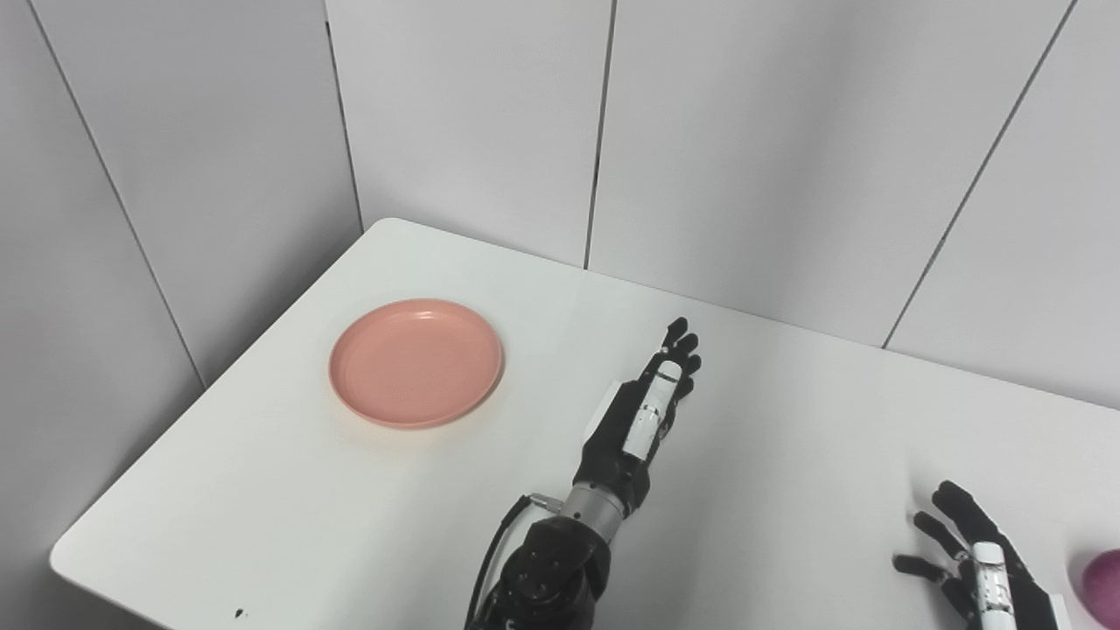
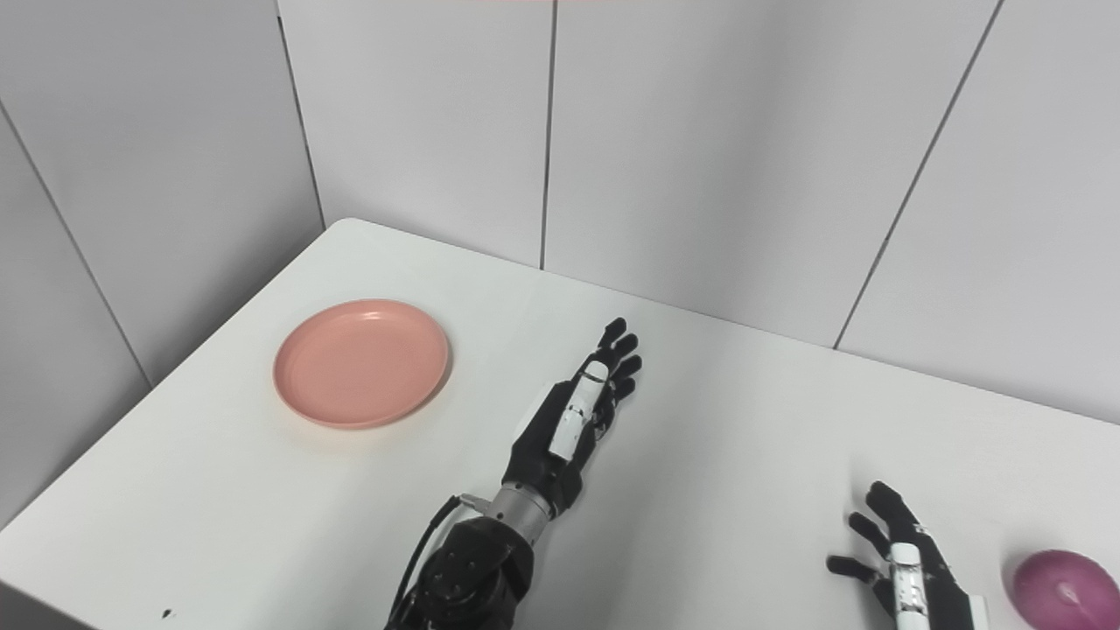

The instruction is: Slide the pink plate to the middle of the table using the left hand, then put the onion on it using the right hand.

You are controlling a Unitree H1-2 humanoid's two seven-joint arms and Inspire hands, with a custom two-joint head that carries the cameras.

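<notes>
Farthest left on the white table, the pink plate lies flat and empty near the left edge and the back corner, well apart from either hand, so the first step looks not yet done: the plate is off to the side, not in the middle, and nothing touches it. To its right, about where the middle of the table would be, the left hand is stretched out with its fingers straight and close together, holding nothing, pointing toward the back wall and not toward the plate; whether it rests on the surface or hovers just above is hard to judge from this angle. Farther right, near the front edge, the right hand is open with fingers spread and empty. Just beside it, at the far right, sits the purple onion, apart from the fingers and ungrasped. So both parts of the task appear to remain: the left hand has to reach across to the plate and draw it inward, and only then is the onion to be picked up and set down on it. The right eye view shows the onion nearly whole, while the left eye view catches only a sliver at the picture's edge; both views cut the right hand off at the bottom edge.
</notes>
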